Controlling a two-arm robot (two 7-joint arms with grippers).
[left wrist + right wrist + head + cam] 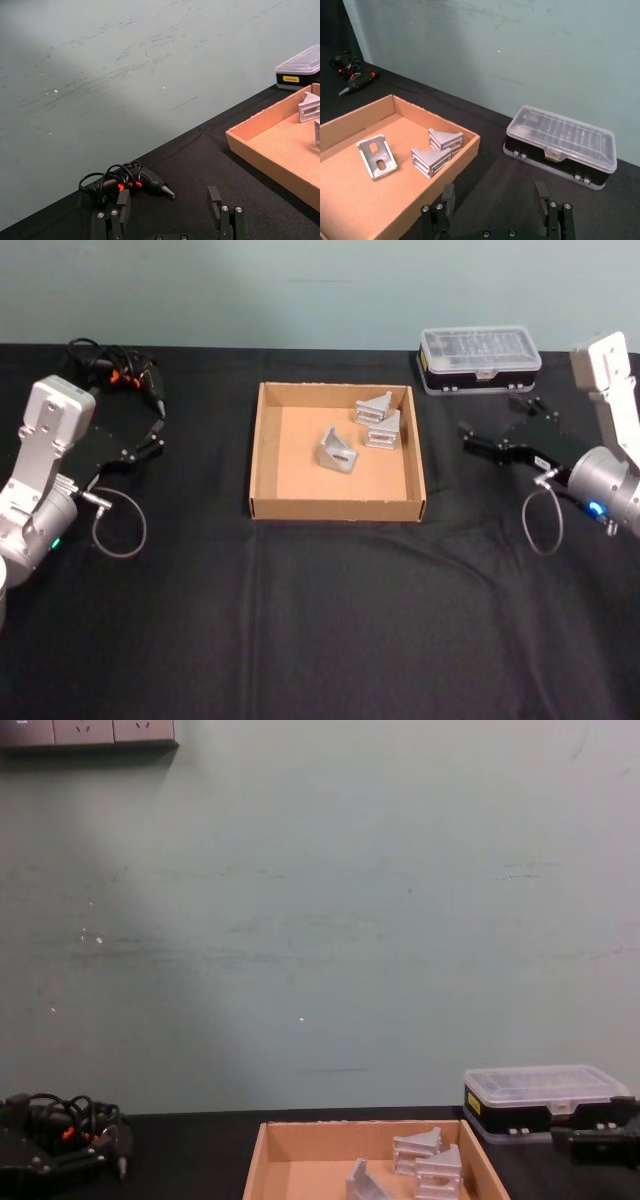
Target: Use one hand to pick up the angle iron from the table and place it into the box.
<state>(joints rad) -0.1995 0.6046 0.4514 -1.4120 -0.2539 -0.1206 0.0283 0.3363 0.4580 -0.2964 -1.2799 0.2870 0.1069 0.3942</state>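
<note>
Three silver angle irons lie inside the tan cardboard box: one flat near its middle and two close together at the far right corner. The same pieces show in the right wrist view. My left gripper hovers left of the box, open and empty, and its fingers are spread wide. Open and empty too, my right gripper sits right of the box, its fingers apart over the black table.
A black plastic case with a clear lid stands at the back right, just behind the right gripper. A black hand tool with tangled cables lies at the back left, beyond the left gripper. The wall rises right behind the table.
</note>
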